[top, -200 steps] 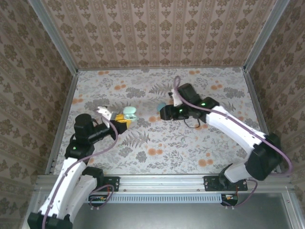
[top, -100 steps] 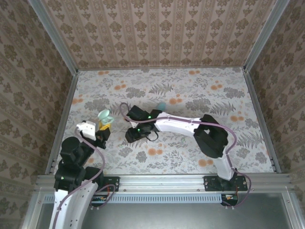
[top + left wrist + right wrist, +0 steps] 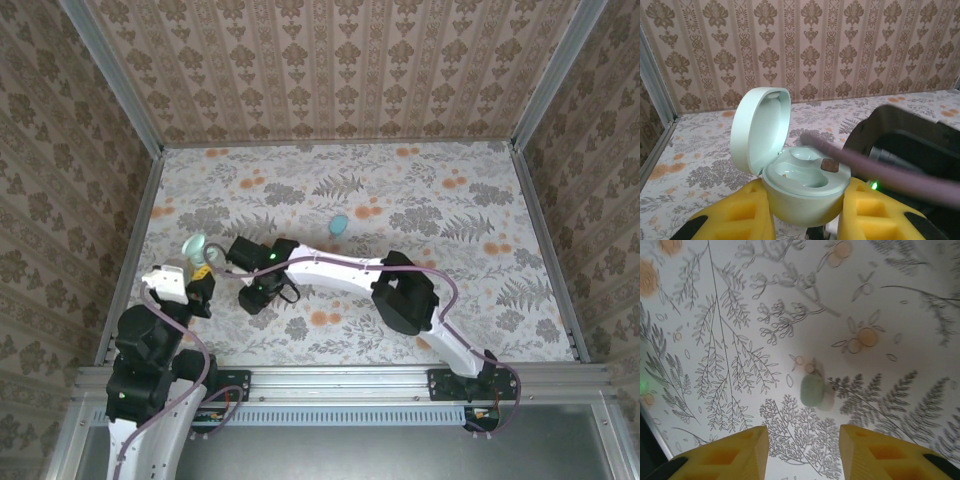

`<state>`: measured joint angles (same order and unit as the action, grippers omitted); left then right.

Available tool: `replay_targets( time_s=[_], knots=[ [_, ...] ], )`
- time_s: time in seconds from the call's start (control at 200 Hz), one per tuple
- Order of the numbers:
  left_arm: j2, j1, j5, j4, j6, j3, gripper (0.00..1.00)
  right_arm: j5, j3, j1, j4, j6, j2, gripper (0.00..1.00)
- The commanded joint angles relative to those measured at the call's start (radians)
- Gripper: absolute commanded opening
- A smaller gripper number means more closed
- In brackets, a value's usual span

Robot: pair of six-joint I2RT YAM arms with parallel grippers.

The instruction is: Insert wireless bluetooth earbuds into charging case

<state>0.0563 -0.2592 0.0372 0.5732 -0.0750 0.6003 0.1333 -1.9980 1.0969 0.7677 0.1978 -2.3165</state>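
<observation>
Left pincer grips the open charging case, shifted further left in the top view. Right pincer, partly parted and empty, has followed. An earbud lies mid-frame on the worktop.

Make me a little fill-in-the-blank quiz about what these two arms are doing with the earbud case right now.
The left gripper is shut on the charging case, whose lid stands ____.
The two sockets inside the case are both ____.
One earbud lies on the ____, just ahead of the right gripper.
The right gripper's fingers stand apart and hold ____.
Missing words: open; empty; table; nothing.
</observation>
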Motion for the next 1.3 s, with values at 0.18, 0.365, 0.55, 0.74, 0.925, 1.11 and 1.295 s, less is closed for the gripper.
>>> replay_targets(
  time_s=[0.18,0.365,0.55,0.74,0.925,1.11,1.295],
  knots=[
    [-0.018,0.010,-0.025,0.021,0.003,0.036,0.00,-0.085,-0.168,0.023,0.144,-0.087,-0.123,0.42],
    [-0.018,0.009,-0.025,0.023,0.003,0.034,0.00,-0.091,-0.233,0.023,0.177,-0.097,-0.175,0.41],
    [-0.017,0.009,-0.018,0.031,-0.002,0.035,0.00,-0.071,-0.245,0.027,0.179,-0.098,-0.207,0.41],
    [-0.018,0.010,-0.018,0.043,0.001,0.039,0.00,-0.057,-0.255,0.031,0.194,-0.097,-0.226,0.41],
    [-0.014,0.010,-0.009,0.027,-0.011,0.027,0.00,-0.054,-0.256,0.031,0.203,-0.095,-0.236,0.32],
    [-0.011,0.009,0.011,0.027,-0.014,0.023,0.00,-0.017,-0.187,0.017,0.161,-0.059,-0.195,0.22],
    [0.008,0.009,0.080,-0.008,-0.029,0.013,0.00,0.047,0.034,-0.052,-0.013,0.044,-0.019,0.19]
  ],
)
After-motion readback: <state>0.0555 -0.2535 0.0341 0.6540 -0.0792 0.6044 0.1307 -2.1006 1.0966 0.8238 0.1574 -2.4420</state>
